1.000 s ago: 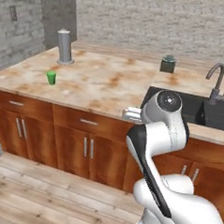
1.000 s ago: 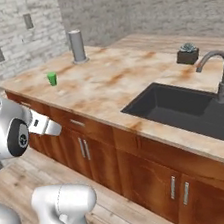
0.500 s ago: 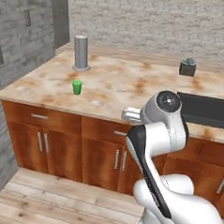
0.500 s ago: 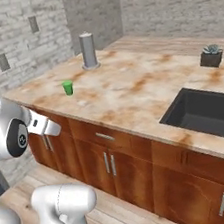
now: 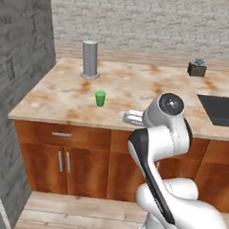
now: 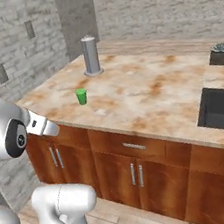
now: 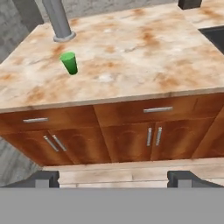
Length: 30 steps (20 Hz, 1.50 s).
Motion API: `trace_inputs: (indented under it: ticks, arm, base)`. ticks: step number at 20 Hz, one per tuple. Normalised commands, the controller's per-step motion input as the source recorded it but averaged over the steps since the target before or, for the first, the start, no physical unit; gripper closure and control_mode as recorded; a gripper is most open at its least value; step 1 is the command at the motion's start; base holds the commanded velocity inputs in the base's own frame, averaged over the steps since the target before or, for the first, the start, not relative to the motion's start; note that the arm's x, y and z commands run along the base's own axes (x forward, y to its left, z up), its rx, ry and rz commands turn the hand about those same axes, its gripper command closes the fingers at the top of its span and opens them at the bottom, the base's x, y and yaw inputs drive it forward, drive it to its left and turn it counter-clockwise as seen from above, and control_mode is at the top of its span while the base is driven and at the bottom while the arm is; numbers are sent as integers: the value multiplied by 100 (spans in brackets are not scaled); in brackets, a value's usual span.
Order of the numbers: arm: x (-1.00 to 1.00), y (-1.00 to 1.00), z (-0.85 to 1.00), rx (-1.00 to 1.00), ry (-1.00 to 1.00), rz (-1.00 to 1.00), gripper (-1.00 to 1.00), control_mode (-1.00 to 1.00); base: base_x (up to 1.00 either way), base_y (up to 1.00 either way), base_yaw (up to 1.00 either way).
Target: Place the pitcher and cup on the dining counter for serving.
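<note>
Green cup [image 5: 100, 98] upright on marble counter [image 5: 137, 91] with wood cabinets below, toward its left front part; same cup at [image 6: 82, 96] and [image 7: 69, 63]; nothing touching it.

Tall grey cylinder [image 5: 90, 59] on round base behind cup, nearer the back wall; well apart from cup; seen also at [image 6: 91, 55] and, cut off by the top edge, at [image 7: 58, 21].

Small dark potted plant [image 5: 197, 67] at far right rear of counter; again at [image 6: 219, 54]; only its dark base caught at the top edge of hand view [image 7: 190, 4].

Black sink [image 5: 222, 109] sunk into counter at right; also [image 6: 222, 109]; corner of it at [image 7: 216, 36].

Gripper [image 7: 114, 178] held above counter height in front of cabinet fronts, off the counter edge, aimed forward and down across the slab; two dark fingertips [image 7: 43, 178] standing far apart at either side of hand view; spread wide, nothing between them.

Cabinet doors [image 7: 148, 141] and drawers with metal handles below the slab; wood plank floor [image 5: 81, 213] beneath.

Grey brick wall [image 5: 24, 58] along left side with switch plates; paler brick wall behind counter.

Arm elbow [image 5: 167, 110] raised in front of counter edge in left base view; white joint at left in right base view [image 6: 6, 134].
</note>
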Motion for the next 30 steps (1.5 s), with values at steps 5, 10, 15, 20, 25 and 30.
trace_inputs:
  ticks: [5, 10, 15, 20, 25, 30]
  arm:
    - [0, 0, 0, 0, 0, 0, -100, 100]
    - [0, 0, 0, 0, 0, 0, -100, 100]
    - [0, 0, 0, 0, 0, 0, -100, 100]
    - [0, 0, 0, 0, 0, 0, -100, 100]
    - [0, 0, 0, 0, 0, 0, -100, 100]
    - [0, 0, 0, 0, 0, 0, -100, 100]
  base:
    - [65, 100, -42]
    - [68, 94, -43]
    - [47, 55, -33]
    - [40, 0, -14]
    - [40, 0, -4]
    - [41, 4, 0]
